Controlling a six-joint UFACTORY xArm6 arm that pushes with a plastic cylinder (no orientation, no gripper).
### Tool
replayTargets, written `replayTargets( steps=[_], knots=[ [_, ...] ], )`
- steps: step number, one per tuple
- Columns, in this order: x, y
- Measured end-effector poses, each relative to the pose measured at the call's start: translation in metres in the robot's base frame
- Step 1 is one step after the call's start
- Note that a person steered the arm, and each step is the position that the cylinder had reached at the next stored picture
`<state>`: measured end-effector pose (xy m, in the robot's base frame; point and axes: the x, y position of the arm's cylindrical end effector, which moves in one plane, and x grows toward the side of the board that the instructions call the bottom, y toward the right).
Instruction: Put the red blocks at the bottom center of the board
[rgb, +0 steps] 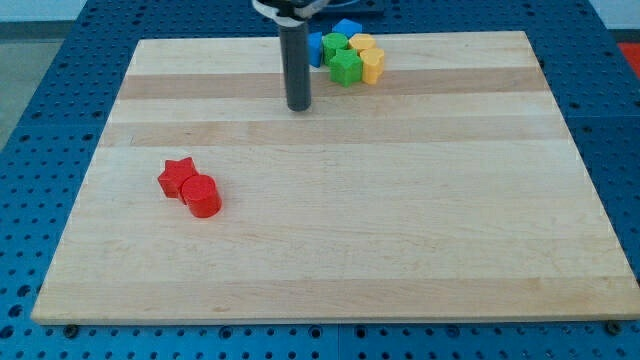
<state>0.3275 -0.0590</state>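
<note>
A red star block (178, 177) and a red cylinder block (202, 195) lie touching each other at the view's lower left of the wooden board (400, 230). My tip (299, 106) rests on the board near the view's top centre, well up and to the right of the red blocks and apart from them. It stands just left of and below a cluster of other blocks.
At the view's top centre lies a tight cluster: a blue block (347, 28), another blue block (315, 47) partly hidden by the rod, a green block (335, 44), a green star-like block (346, 68), and two yellow blocks (371, 64), (361, 43).
</note>
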Motion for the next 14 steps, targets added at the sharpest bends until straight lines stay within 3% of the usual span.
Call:
replayTargets(
  steps=[2, 3, 4, 6, 7, 11, 14],
  knots=[
    [-0.044, -0.115],
    [-0.041, -0.200],
    [-0.002, -0.238],
    [0.109, -0.219],
    [0.121, -0.202],
    [0.137, -0.154],
    [0.098, -0.137]
  ],
)
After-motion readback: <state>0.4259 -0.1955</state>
